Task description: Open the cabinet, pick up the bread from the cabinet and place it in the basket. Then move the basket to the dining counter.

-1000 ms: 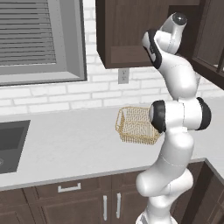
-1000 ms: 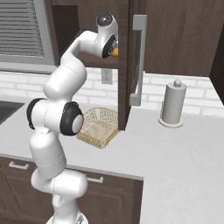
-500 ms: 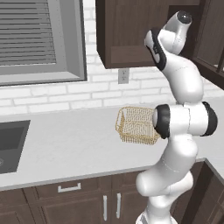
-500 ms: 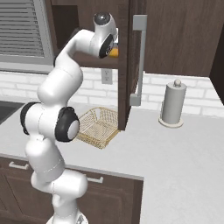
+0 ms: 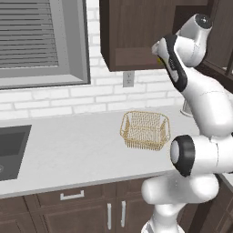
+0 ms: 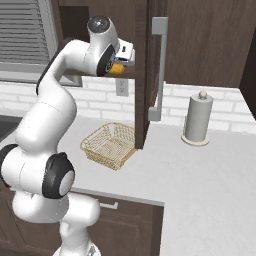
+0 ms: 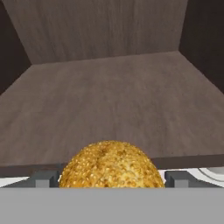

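Note:
The bread (image 7: 111,166), a round golden bun, fills the gap between my gripper's (image 7: 111,180) two fingertips and overlaps the front edge of the cabinet shelf (image 7: 109,109). The gripper (image 6: 122,62) is shut on the bread (image 6: 117,69) beside the open cabinet door (image 6: 142,75) with its long silver handle (image 6: 159,70). In the left base view the hand (image 5: 161,54) sits at the cabinet's (image 5: 136,36) lower front edge. The tan wire basket (image 5: 145,129) (image 6: 110,145) stands on the pale counter below the hand.
A paper towel roll (image 6: 197,120) stands on the counter right of the open door. A dark sink (image 5: 11,150) is inset at the far left, under a window with blinds (image 5: 32,41). A wall socket (image 5: 128,78) sits below the cabinet.
The arm's upper links have swung and its elbow has shifted. The hand with the bread has drawn slightly back and down from the cabinet opening.

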